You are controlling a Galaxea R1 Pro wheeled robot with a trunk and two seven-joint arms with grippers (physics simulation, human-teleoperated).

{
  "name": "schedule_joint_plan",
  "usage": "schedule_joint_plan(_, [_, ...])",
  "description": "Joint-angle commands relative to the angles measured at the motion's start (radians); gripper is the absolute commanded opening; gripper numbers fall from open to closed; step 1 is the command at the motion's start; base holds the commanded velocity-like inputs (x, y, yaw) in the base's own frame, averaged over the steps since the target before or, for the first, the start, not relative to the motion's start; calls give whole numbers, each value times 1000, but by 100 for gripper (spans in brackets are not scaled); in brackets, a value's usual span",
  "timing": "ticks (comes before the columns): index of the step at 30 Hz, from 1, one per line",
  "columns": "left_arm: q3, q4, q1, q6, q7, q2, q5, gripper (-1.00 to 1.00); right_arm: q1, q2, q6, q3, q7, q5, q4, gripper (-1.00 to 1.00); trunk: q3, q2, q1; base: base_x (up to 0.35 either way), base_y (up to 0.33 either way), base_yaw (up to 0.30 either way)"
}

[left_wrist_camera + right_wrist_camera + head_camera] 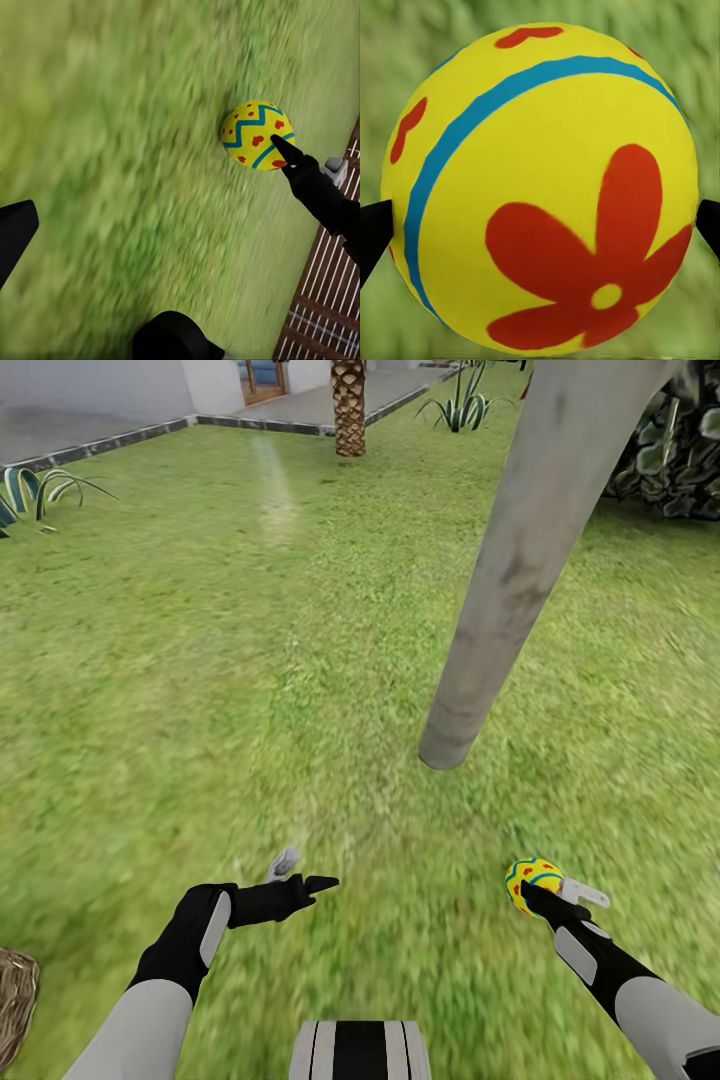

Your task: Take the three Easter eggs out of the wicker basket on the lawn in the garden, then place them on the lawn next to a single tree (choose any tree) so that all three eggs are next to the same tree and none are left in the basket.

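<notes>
Easter egg (540, 187) gripped by right gripper (545, 895) jaws | tree (520, 570) trunk near in head view | left gripper (300, 875) jaws open, empty

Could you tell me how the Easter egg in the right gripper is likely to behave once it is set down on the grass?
The Easter egg looks smooth and rounded, so it may roll on release. The right gripper touches only its sides, so it could slip. The lawn near the tree looks flat, which should slow it.

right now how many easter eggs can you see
1. The Easter egg is held between the fingers of the right gripper above the lawn, near the tree. Others may be hidden in the wicker basket.
</notes>
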Motion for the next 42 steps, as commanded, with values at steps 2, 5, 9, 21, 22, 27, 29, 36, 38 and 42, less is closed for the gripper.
schedule_joint_plan(2, [4, 0, -1, 9, -1, -1, 3, 100, 0, -1, -3, 9, -5, -11, 0, 100, -1, 0, 0, 0, 0, 0])
schedule_joint_plan(5, [4, 0, -1, 9, -1, -1, 3, 100, 0, -1, -3, 9, -5, -11, 0, 100, -1, 0, 0, 0, 0, 0])
schedule_joint_plan(9, [4, 0, -1, 10, -1, -1, 3, 100, 0, -1, -3, 9, -5, -11, 0, 100, 15, 1, -2, 0, 0, 0])
schedule_joint_plan(21, [5, 0, -1, 15, -1, -1, 2, 100, 0, -1, -3, 9, -5, -11, 0, 100, 61, 4, -7, 0, 0, 0])
schedule_joint_plan(22, [5, 0, -1, 25, -1, -1, 1, 100, -1, -1, -3, 9, -5, -11, 0, 100, 65, 4, -8, 0, 0, 0])
schedule_joint_plan(27, [-35, 0, -1, 55, 0, 0, -2, 100, 0, -1, -3, 9, -5, -11, 0, 100, 84, 5, -10, -103, 0, 0])
schedule_joint_plan(29, [-41, 0, -1, 56, 0, 0, -2, 100, 0, -1, -3, 9, -5, -11, 0, 100, 92, 5, -11, -78, 0, 0])
schedule_joint_plan(36, [-45, 0, -1, 55, 0, 0, -1, 100, 0, -1, -3, 8, -5, -13, -3, 100, 119, 7, -14, -204, 11, 0])
schedule_joint_plan(38, [-45, 0, -1, 55, 0, 0, -1, 100, 0, -1, -3, 8, -5, -13, -4, 100, 127, 7, -15, -86, 16, 0])
schedule_joint_plan(42, [-45, 0, -1, 55, 0, 1, 0, 100, 0, -1, -3, 11, -5, -12, -5, 100, 142, 8, -17, -14, 3, 0])
